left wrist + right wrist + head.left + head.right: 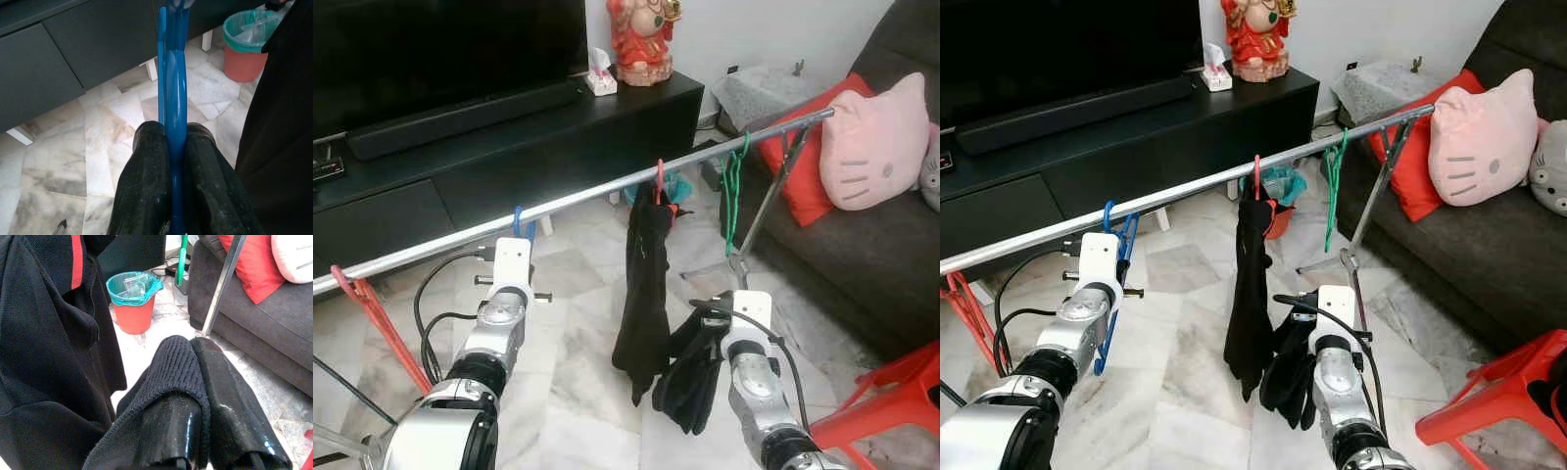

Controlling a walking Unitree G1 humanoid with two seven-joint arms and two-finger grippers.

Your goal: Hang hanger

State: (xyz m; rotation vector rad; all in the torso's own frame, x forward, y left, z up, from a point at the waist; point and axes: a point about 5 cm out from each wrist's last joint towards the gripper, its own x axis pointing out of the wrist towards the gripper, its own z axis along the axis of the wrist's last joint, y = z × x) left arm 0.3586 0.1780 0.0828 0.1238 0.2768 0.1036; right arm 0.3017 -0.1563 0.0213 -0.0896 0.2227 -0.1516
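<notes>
Blue hanger (1114,257): hooked over the metal rail (1185,191), pinched between the closed fingers (146,186) of the left gripper (172,147) just under the rail; black garment (1252,294) on a red hanger (1256,176) further along the rail; green hanger (1334,186) near the rail's sofa end. Right gripper (195,377): below the rail beside the hanging garment, fingers clamped on a black knit cloth (173,369).

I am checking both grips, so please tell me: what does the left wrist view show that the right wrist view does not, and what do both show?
Left wrist: the left gripper shut on the blue hanger.

Right wrist: the right gripper shut on black knit cloth, beside the sofa and red cushion.

Both: the orange bin, the marble floor and the hanging black garment.
</notes>
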